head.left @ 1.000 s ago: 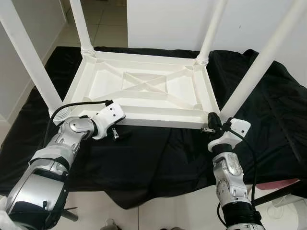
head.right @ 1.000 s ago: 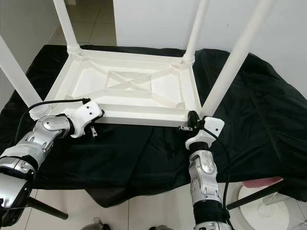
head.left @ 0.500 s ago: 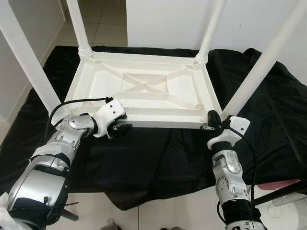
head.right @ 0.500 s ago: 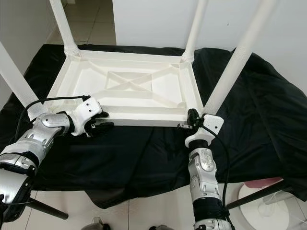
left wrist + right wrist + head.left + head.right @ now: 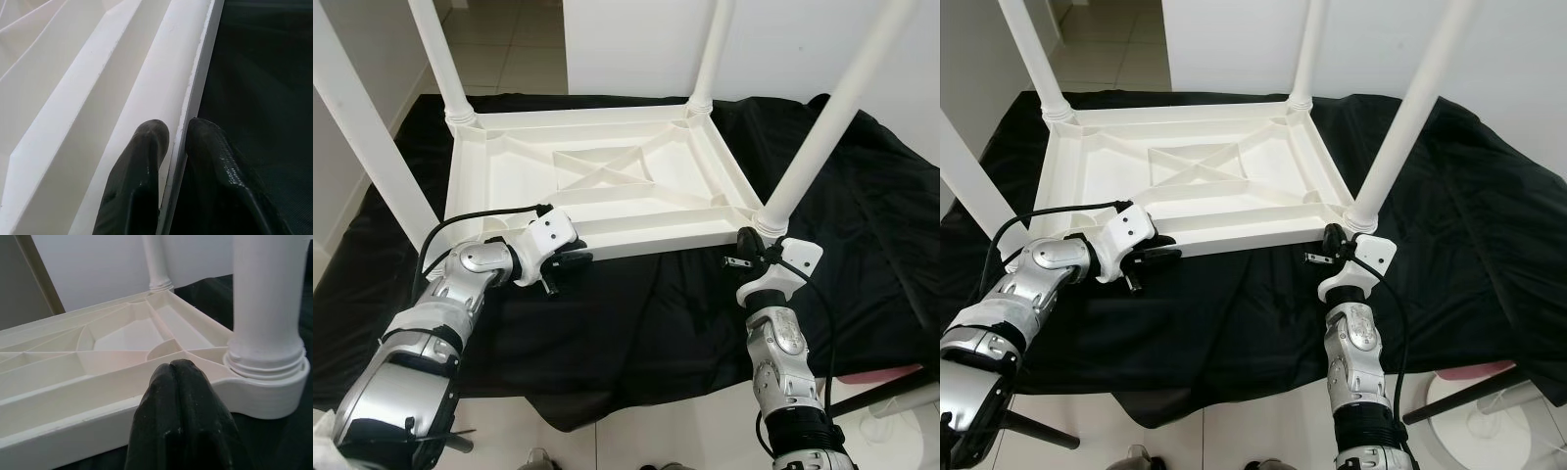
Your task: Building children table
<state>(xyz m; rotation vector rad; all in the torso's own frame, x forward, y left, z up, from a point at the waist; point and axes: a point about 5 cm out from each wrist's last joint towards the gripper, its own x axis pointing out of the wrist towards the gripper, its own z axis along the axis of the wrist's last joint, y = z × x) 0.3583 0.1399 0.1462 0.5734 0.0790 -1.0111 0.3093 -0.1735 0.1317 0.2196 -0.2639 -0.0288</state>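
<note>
Lying upside down on a black cloth (image 5: 636, 304), the white plastic children's table (image 5: 597, 186) had its four legs (image 5: 813, 127) pointing up. The left gripper (image 5: 172, 134) pinched the table's near edge, one finger (image 5: 146, 147) inside the rim and the other outside. The right gripper (image 5: 178, 369) had its fingers pressed together on nothing, their tips just before the near rim, with the corner leg close beside them.
</note>
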